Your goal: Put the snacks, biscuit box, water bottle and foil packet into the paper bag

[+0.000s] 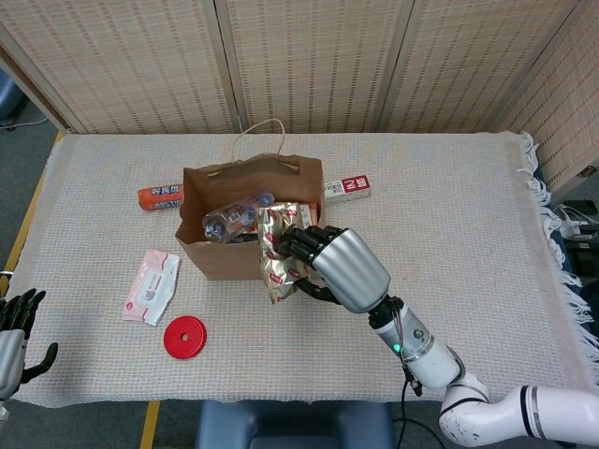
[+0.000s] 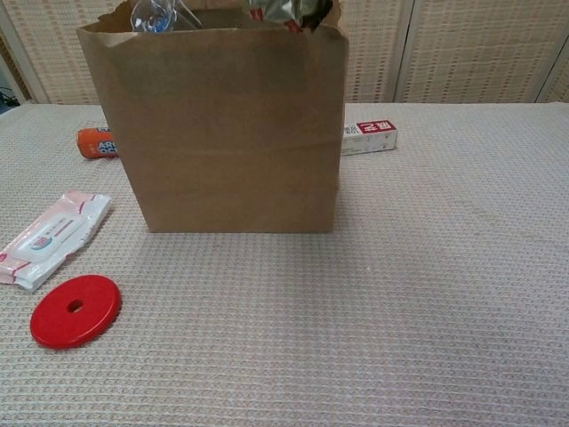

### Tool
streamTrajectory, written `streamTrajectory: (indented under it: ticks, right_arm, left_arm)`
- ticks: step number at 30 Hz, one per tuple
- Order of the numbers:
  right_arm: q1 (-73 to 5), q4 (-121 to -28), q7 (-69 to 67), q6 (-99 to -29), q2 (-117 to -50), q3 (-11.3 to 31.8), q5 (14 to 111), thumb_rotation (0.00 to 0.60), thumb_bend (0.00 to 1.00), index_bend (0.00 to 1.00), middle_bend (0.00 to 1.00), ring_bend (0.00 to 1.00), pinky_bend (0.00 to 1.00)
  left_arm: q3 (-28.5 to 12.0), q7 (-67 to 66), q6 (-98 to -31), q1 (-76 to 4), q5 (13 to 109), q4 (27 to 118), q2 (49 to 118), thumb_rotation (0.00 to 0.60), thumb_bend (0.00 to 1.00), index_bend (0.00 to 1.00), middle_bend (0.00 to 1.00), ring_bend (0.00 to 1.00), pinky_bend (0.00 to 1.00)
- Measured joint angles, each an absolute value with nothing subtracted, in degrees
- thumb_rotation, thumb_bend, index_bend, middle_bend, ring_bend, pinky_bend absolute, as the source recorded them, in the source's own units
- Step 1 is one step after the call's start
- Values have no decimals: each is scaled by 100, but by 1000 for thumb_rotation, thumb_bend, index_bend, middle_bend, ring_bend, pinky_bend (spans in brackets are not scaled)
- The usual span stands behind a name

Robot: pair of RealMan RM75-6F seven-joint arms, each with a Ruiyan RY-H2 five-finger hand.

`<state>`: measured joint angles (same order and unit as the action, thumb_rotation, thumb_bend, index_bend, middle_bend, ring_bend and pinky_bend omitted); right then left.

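My right hand (image 1: 337,267) holds the silver foil packet (image 1: 278,253) with red marks, lifted over the front edge of the brown paper bag (image 1: 234,262). In the chest view only the packet's lower end (image 2: 284,11) shows above the bag's rim (image 2: 213,31). Inside the bag lie the clear water bottle (image 1: 234,217) and an orange-and-white snack pack (image 1: 290,217). My left hand (image 1: 17,329) rests at the lower left edge with its fingers apart, holding nothing.
An orange tube (image 1: 160,196) lies left of the bag and a red-and-white box (image 1: 346,188) behind its right corner. A pink wipes pack (image 1: 152,286) and a red disc (image 1: 184,337) sit on the cloth at the front left.
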<state>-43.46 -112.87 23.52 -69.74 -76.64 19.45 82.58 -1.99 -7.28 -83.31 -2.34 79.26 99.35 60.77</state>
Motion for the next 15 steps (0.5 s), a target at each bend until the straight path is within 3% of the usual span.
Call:
streamTrajectory:
  ticks: [7,15]
  right_arm:
    - [-4672,-10989,2944,-6957,-7987,2257,7633,600,523,802,602,613,664]
    - [-5160,-9787,3783,-7065,-8796,2503,6823,600,523,790,602,612,664]
  left_arm:
    - [-195,-686,-8324,-234,7933,9933,6068,600,378,0,0,0,0]
    - [-184,-587,-8302,-232,7948,9921,6034,600,380,0,0,0,0]
